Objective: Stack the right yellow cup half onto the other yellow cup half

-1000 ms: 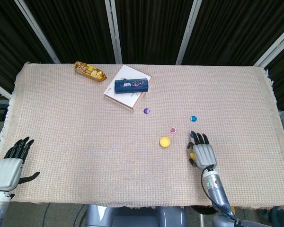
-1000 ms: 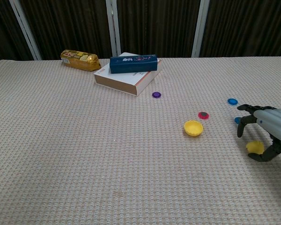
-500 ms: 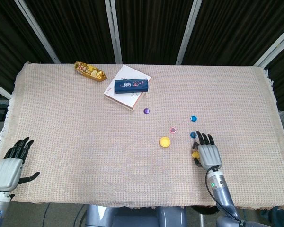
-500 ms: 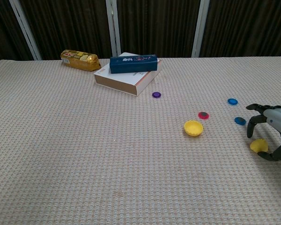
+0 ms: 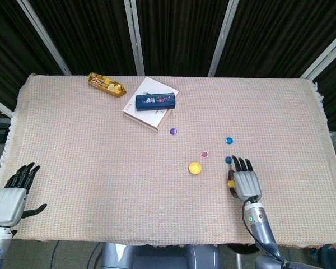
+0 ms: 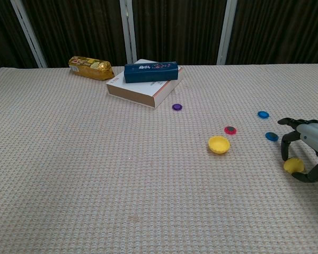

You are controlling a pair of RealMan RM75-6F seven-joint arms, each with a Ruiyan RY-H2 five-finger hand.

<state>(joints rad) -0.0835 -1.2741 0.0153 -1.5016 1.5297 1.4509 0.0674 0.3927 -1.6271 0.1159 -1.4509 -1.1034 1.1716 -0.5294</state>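
The right yellow cup half (image 6: 293,165) lies on the woven cloth at the right, inside the curl of my right hand (image 6: 310,149). The fingers (image 6: 285,152) touch its far side and the thumb its near side, so it is pinched between them. From the head view only a sliver of this cup half (image 5: 231,182) peeks out left of the right hand (image 5: 247,182). The other yellow cup half (image 6: 219,144) (image 5: 195,167) sits mouth up, a short way to the left. My left hand (image 5: 12,196) hangs off the front left corner, holding nothing, with its fingers apart.
Small discs lie around: blue (image 6: 272,136) just beyond the right hand, a second blue (image 6: 263,114), a red and black one (image 6: 230,130) and a purple one (image 6: 176,107). A white book (image 6: 143,91) with a blue case (image 6: 151,72) and a gold packet (image 6: 90,67) stand at the back.
My right hand has shifted a little to the right and its fingers have drawn in around the right yellow cup half, which slid slightly right with it. The left hand has not moved.
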